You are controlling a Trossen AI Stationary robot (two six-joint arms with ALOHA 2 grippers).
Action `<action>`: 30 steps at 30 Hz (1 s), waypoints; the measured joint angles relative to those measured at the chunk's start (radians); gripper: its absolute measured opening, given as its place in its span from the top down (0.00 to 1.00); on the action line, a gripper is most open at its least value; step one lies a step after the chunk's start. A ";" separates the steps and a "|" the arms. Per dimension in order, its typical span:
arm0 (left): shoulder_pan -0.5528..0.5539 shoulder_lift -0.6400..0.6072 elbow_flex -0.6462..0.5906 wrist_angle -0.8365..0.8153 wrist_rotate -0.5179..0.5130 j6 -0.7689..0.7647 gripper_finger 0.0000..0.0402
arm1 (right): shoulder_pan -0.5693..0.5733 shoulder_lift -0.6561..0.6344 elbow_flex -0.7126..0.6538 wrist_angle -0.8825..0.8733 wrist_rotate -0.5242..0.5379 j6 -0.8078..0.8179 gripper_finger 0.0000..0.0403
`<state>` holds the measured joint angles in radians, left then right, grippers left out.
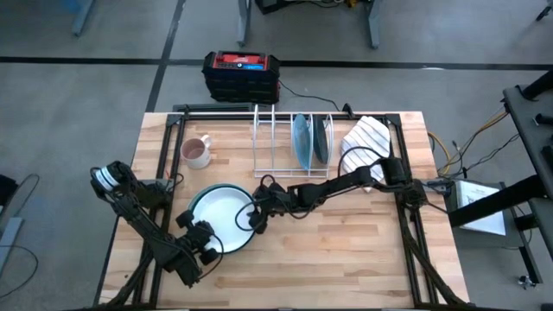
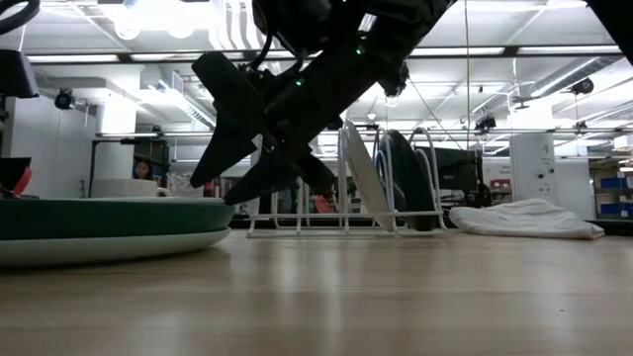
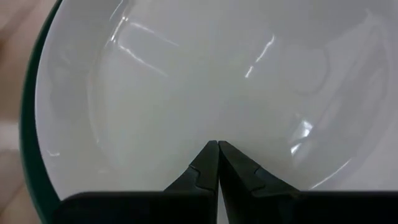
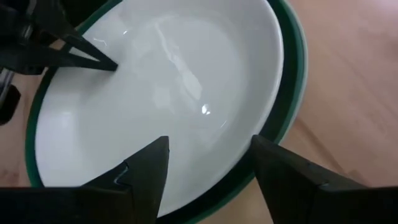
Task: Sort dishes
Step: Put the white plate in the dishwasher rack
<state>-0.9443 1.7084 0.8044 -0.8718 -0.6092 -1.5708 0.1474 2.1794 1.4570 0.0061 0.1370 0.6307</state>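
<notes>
A white plate with a green rim [image 1: 222, 218] lies flat on another plate on the wooden table, left of the middle; it also shows in the low view [image 2: 99, 225]. My left gripper [image 1: 212, 242] is shut, and its tips [image 3: 217, 145] point at the plate's white inside near the near-left rim. My right gripper [image 1: 252, 218] is open at the plate's right rim. One of its fingers [image 4: 158, 152] is over the white inside and the other [image 4: 264, 152] is past the green rim [image 4: 292, 81]. In the low view my right gripper [image 2: 210, 193] stands just above the rim's right end. My left gripper's shut fingertips [image 4: 114, 65] come slanting down from the plate's near-left side onto its white inner face [image 3: 217, 124]. I cannot tell whether they touch it. The plate lies flat on the other plate.
A white wire rack [image 1: 275, 142] at the far middle holds a pale teal plate [image 1: 301, 141] and a dark grey plate [image 1: 322, 141] on edge. A pinkish mug [image 1: 197, 153] stands far left. A striped cloth [image 1: 367, 138] lies far right. A black and red box [image 1: 241, 76] sits behind the table.
</notes>
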 joint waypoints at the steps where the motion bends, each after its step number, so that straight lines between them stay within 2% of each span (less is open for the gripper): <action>1: 0.000 0.000 -0.006 0.012 -0.008 -0.001 1.00 | -0.001 0.003 0.000 0.002 0.000 0.004 0.45; 9: 0.000 0.001 -0.030 0.060 -0.071 -0.016 1.00 | -0.006 0.020 -0.001 0.040 -0.034 0.048 0.45; 18: 0.000 0.012 -0.041 0.085 -0.130 -0.018 1.00 | -0.021 0.022 0.000 0.074 -0.127 0.065 0.45; 30: 0.000 0.087 -0.032 0.113 -0.235 -0.060 1.00 | -0.031 0.052 0.005 0.090 -0.143 0.067 0.52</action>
<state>-0.9440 1.7950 0.7723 -0.7587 -0.8439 -1.6312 0.1168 2.2312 1.4619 0.0962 -0.0058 0.6976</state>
